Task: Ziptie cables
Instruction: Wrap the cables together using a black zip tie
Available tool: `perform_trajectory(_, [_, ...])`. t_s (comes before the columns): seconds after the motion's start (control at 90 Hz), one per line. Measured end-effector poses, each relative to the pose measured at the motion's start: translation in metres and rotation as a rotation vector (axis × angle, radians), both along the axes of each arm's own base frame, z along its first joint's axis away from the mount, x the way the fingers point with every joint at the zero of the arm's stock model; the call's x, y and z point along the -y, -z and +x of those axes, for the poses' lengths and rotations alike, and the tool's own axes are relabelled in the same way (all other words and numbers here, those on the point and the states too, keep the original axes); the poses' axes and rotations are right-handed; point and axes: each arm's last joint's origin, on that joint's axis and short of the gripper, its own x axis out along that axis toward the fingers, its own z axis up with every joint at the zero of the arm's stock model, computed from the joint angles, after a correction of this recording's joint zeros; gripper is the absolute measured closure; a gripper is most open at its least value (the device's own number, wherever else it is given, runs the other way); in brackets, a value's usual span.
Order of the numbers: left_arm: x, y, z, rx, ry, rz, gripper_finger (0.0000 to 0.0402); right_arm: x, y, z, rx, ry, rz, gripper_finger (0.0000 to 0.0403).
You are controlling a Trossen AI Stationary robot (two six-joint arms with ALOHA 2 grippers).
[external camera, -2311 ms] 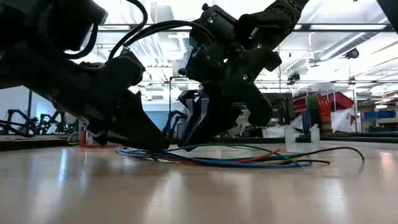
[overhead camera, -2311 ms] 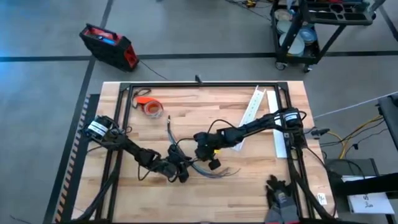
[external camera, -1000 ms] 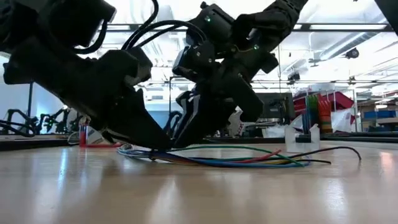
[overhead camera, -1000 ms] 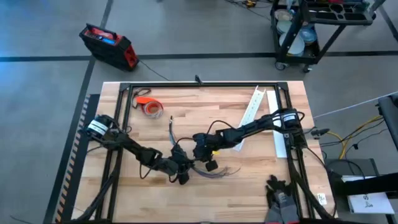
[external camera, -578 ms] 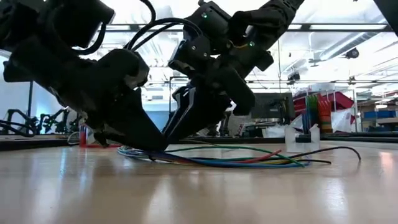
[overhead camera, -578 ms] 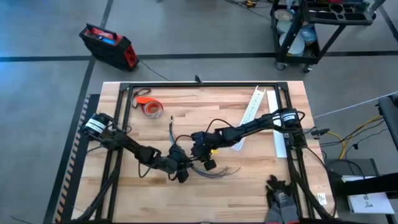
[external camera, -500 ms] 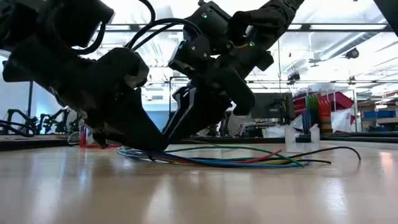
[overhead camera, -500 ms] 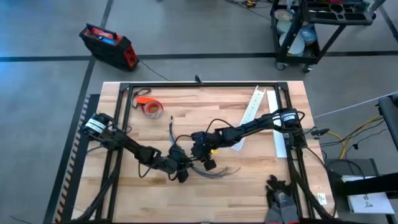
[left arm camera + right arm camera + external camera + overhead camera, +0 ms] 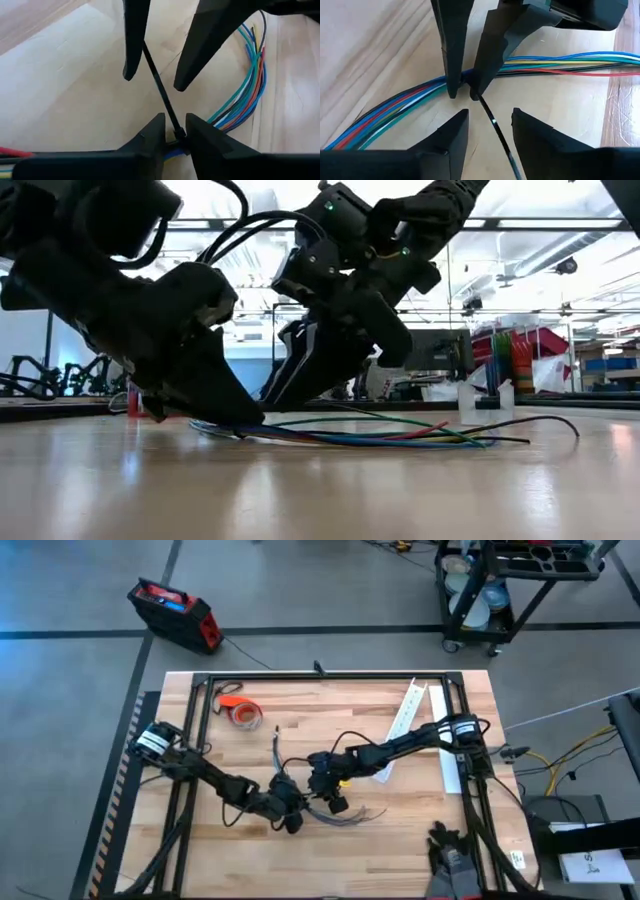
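Note:
The cables [image 9: 352, 814], a loose bundle of blue, green, red and dark wires [image 9: 395, 107], lie flat on the wooden table near its middle. The ziptie [image 9: 160, 90], a thin dark strip, rises from the bundle. My left gripper [image 9: 175, 131] is shut on the bundle where the ziptie comes out; in the high view it [image 9: 300, 812] is left of the wires. My right gripper [image 9: 490, 120] stands open close by, with the ziptie's tail [image 9: 495, 125] running between its fingers. Whether the tail touches them, I cannot tell. My left gripper pinches the cable bundle between its two fingertips [image 9: 454, 85], at the spot [image 9: 466, 77] where the ziptie leaves it. The fingers slant down from the table's left and lie across the wires. The bundle stays on the table, and the ziptie's tail sticks up from the pinch.
An orange tape roll [image 9: 240, 712] lies at the table's far left. A long white slotted channel [image 9: 405, 715] lies at the far right, under the right arm. A black frame [image 9: 300, 680] rims the tabletop. The wires' free ends [image 9: 540, 425] fan toward the right.
My right gripper has moved a little toward my left gripper and leaned over it, down to the ziptie. The left gripper has kept its place on the bundle, and the wires have stayed on the table.

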Motion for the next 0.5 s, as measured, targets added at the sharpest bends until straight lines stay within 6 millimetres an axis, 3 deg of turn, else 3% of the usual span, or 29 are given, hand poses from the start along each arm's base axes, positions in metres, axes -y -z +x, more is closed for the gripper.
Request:
perform_trajectory(0.278, [0.002, -0.001, 0.001, 0.009, 0.028, 0.008, 0.0392, 0.01, -0.003, 0.001, -0.001, -0.07, 0.122, 0.0295])
perform_trajectory(0.5, [0.004, -0.005, 0.005, 0.013, 0.066, 0.056, 0.0392, 0.015, -0.001, 0.0, -0.022, -0.054, 0.127, 0.028])
